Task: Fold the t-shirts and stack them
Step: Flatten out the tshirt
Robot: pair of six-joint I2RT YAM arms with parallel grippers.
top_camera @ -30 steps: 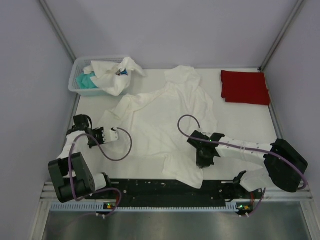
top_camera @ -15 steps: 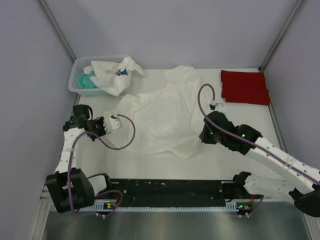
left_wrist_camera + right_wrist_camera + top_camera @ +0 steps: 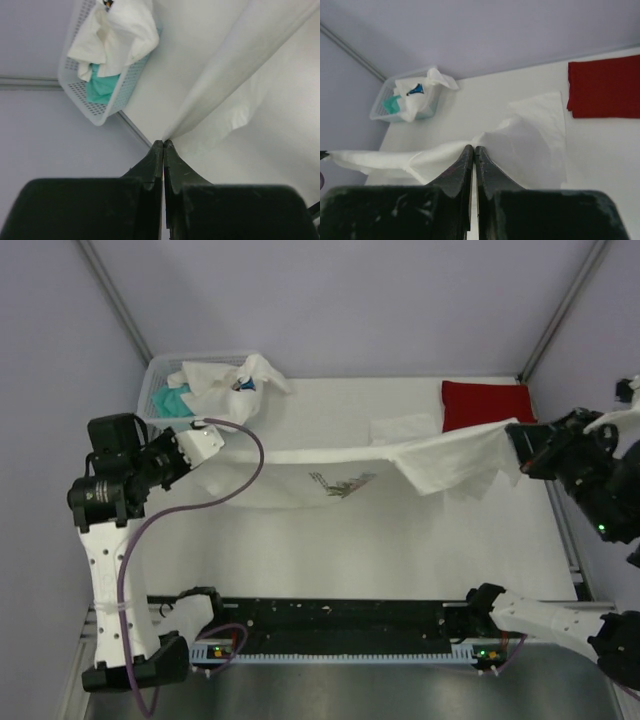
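A large white t-shirt point(image 3: 300, 468) with a small print hangs stretched in the air across the middle of the table. My left gripper point(image 3: 212, 438) is shut on its left end, and in the left wrist view the cloth point(image 3: 240, 60) runs straight out of the pinched tips point(image 3: 163, 143). My right gripper point(image 3: 512, 442) is shut on the right end, where a loose flap point(image 3: 530, 140) droops beyond the tips point(image 3: 474, 148). A folded red t-shirt point(image 3: 487, 408) lies flat at the back right. More t-shirts, white point(image 3: 225, 385) and teal point(image 3: 170, 402), are heaped in the basket.
The white plastic basket point(image 3: 152, 418) stands at the back left corner, close behind my left arm. Metal frame posts rise at both back corners. The white table point(image 3: 400, 550) lies under the hanging shirt. Purple cables loop from the left arm.
Both arms rose and swung apart, left toward the basket and right toward the red shirt. The white shirt, crumpled on the table before, is now lifted and pulled taut between them.
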